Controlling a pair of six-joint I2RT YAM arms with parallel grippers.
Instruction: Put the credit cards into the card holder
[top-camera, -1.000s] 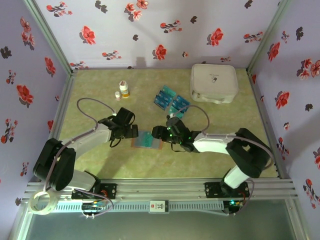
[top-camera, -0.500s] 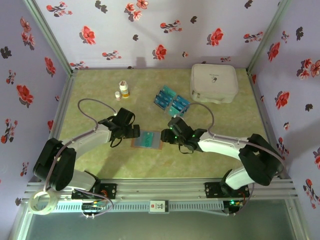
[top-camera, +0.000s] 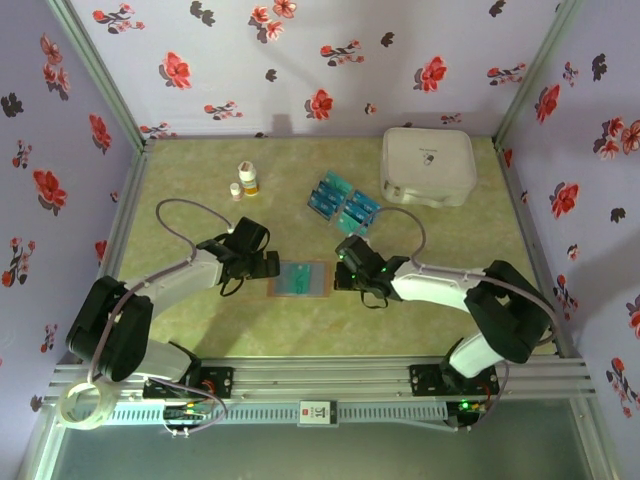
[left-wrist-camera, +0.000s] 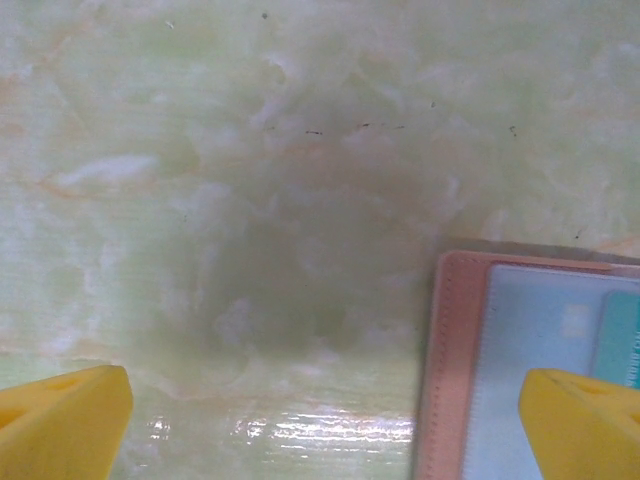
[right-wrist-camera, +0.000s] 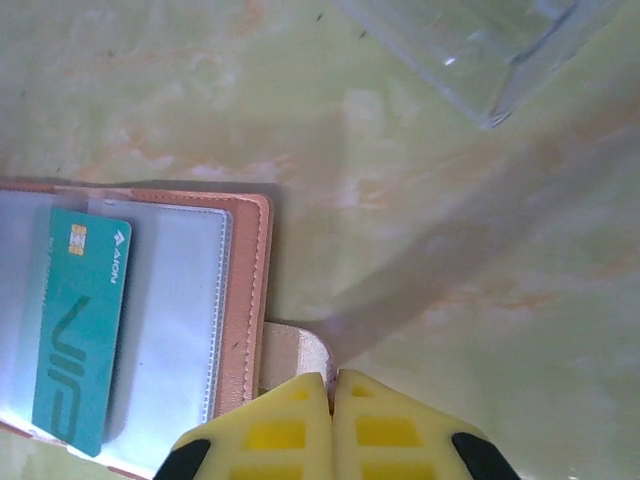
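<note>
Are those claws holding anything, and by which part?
The right gripper pinches the card holder by its tab; the left gripper, open, holds nothing.

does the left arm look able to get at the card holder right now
Probably yes: the left gripper is open and the card holder lies right beside one fingertip, nothing between. The right gripper sits shut at the far side.

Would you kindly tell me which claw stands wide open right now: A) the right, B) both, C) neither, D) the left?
D: the left claw stands spread wide at the edge of the card holder, while the right claw is pressed shut.
</note>
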